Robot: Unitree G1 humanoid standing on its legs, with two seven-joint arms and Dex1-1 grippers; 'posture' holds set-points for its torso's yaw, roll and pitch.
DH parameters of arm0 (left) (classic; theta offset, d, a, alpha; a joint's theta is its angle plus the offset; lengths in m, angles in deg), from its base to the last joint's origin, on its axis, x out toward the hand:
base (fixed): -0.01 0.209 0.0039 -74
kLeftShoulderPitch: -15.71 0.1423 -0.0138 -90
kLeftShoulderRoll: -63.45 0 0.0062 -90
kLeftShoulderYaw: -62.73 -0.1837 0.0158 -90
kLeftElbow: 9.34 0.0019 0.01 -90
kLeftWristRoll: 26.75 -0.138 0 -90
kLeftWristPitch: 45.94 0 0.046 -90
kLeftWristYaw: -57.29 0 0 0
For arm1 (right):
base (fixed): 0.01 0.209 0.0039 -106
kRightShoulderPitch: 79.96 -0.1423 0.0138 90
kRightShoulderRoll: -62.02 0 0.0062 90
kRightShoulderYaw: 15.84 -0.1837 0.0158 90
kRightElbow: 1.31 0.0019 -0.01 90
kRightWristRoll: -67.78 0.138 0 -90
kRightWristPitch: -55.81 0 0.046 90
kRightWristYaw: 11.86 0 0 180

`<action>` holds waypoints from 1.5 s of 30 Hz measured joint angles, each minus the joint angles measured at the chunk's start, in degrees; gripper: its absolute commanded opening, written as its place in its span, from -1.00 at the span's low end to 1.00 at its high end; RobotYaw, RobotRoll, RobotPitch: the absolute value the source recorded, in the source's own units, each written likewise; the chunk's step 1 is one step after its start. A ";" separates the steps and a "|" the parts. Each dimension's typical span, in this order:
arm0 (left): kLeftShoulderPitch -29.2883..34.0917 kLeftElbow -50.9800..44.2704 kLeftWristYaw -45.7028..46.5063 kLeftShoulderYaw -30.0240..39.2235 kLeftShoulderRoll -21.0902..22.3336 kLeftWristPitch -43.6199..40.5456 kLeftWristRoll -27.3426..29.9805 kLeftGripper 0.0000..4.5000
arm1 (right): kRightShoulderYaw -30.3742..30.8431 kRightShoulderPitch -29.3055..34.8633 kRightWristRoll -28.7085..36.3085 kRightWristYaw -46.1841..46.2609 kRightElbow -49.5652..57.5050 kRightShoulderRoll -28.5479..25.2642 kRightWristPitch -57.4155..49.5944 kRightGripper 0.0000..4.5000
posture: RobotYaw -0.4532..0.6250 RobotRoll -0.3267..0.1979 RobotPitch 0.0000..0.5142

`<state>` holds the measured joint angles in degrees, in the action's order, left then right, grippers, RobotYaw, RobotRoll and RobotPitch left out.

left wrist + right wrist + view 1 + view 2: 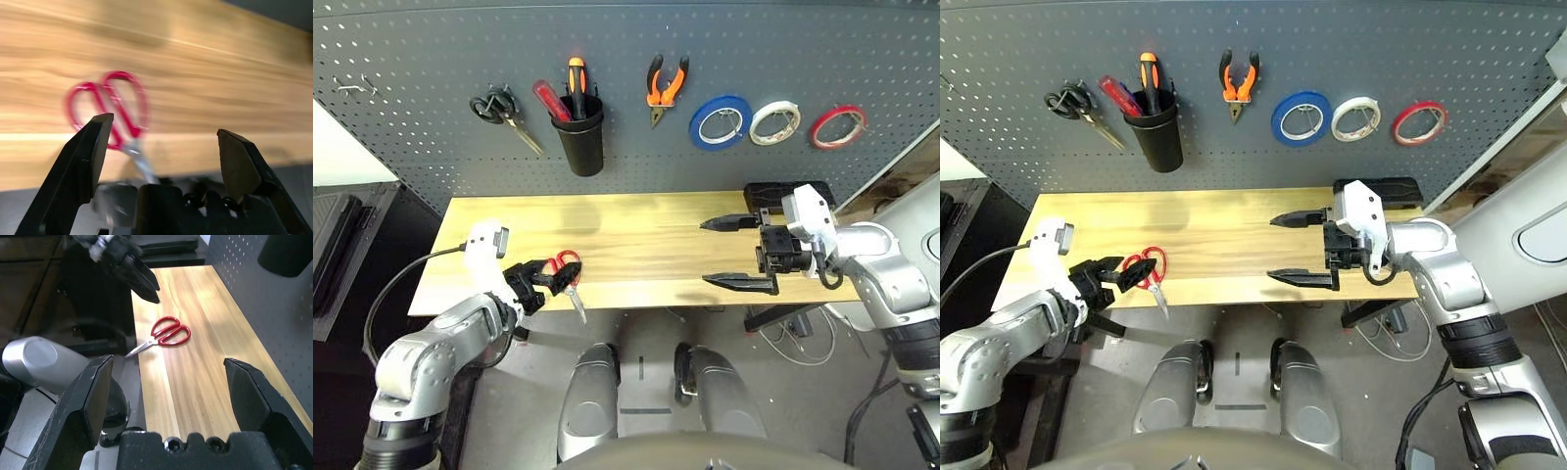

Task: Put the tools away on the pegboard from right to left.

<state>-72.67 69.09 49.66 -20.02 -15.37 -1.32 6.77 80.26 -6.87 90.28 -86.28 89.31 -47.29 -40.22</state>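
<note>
The red-handled scissors (567,271) lie at the table's front left edge, blades sticking out over it. My left gripper (540,282) is open just left of the handles, its fingers apart from them; the scissors (113,105) lie just ahead of the fingertips. Over the table's right part, my right gripper (705,253) hangs open and empty. On the pegboard (431,59) hang the thin red tape ring (836,126) at the far right and the orange-handled pliers (666,86). The red-handled screwdriver (551,101) stands in the black cup (579,137).
Black-handled scissors (496,108) hang left of the cup. Blue (720,121) and white (774,121) tape rolls hang between the pliers and the red ring. A black block (773,194) sits at the table's back right corner. A metal hook (352,88) shows at the pegboard's far left.
</note>
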 measured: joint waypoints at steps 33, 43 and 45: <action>-3.76 24.01 2.65 2.26 -7.36 15.55 -21.31 0.98 | -2.71 6.70 4.50 5.68 12.22 -4.24 -8.82 1.00 | -0.33 0.25 0.13; -6.52 26.17 2.67 2.35 -9.31 17.04 -22.82 -0.46 | -2.92 6.60 5.13 6.05 12.79 -4.51 -9.43 1.00 | -0.33 0.25 0.08; -6.88 26.27 2.67 2.40 -9.59 17.27 -22.95 -0.83 | -2.92 6.60 5.14 6.16 12.79 -4.52 -9.43 1.00 | -0.33 0.25 0.08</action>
<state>-79.55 95.36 52.33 -17.62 -24.96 15.94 -16.18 77.34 -0.27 95.42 -80.12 102.10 -51.81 -49.65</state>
